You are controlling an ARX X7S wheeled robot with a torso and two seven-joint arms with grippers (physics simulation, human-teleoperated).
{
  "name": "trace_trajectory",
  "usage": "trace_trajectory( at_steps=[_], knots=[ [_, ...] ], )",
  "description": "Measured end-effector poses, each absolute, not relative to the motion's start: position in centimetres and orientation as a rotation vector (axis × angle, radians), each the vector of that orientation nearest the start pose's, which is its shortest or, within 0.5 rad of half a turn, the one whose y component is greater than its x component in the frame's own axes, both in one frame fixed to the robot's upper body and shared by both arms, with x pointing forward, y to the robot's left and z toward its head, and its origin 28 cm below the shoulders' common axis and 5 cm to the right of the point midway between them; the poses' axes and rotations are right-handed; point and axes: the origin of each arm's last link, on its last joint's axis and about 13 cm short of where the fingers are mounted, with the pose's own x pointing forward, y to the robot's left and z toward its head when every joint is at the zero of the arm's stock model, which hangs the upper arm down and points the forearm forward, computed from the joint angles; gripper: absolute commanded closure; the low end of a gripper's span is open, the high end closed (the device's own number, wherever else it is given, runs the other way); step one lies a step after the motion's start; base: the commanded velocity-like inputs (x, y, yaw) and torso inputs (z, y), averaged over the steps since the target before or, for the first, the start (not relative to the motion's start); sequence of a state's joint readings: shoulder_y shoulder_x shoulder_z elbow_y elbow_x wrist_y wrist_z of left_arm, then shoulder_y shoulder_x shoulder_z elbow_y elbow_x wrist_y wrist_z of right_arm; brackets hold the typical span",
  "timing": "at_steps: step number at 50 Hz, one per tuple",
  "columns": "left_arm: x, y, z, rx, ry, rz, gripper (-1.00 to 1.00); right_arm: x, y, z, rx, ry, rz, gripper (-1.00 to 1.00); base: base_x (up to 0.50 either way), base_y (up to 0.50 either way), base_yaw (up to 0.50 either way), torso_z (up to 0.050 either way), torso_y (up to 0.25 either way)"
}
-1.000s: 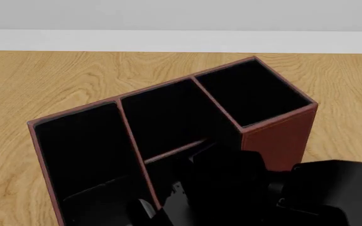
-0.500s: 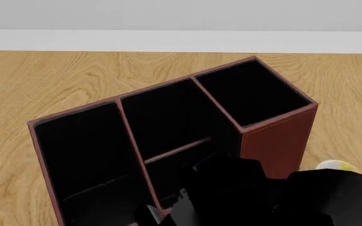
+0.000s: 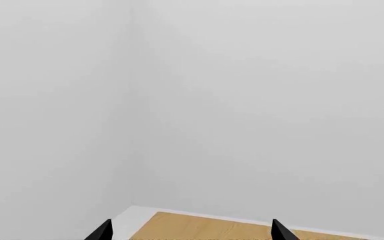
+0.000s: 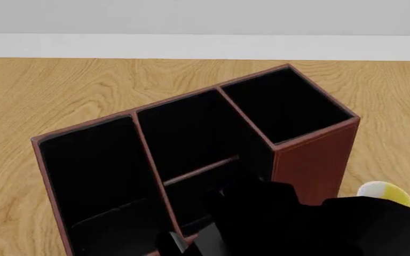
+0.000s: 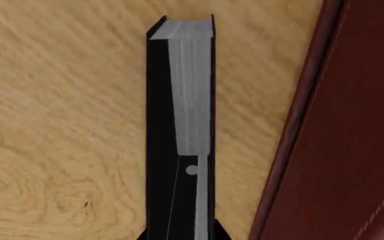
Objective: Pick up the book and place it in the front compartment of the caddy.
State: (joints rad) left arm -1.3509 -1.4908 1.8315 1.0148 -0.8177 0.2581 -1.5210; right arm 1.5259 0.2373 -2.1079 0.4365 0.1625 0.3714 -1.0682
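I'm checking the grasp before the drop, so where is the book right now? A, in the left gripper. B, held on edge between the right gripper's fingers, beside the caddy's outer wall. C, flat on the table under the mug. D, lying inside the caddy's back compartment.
B: the right wrist view shows the book edge-on with page edges visible, clamped in the right gripper above the table, next to the caddy wall.

Right arm lower — mug (image 4: 384,193) uncovered
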Motion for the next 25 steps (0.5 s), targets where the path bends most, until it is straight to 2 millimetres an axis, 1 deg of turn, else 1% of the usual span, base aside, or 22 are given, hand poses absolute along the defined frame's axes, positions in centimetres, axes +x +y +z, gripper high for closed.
trace_trajectory(
  at_steps=[6,10,25],
  knots=[
    [11.6,25.3,21.8,0.048,-0.318,0.293,-1.0,38.1,-5.7,17.9,-1.812,0.975,1.427,1.0,0.0,0.0,0.0,0.0,0.0],
    [11.5,25.4,21.9,0.049,-0.32,0.294,-1.0,37.7,-5.6,18.4,-1.814,0.968,1.432,1.0,0.0,0.0,0.0,0.0,0.0],
    [11.3,25.6,22.4,0.05,-0.34,0.295,-1.0,35.9,-5.7,21.8,-1.855,0.945,1.416,1.0,0.0,0.0,0.0,0.0,0.001]
  ],
)
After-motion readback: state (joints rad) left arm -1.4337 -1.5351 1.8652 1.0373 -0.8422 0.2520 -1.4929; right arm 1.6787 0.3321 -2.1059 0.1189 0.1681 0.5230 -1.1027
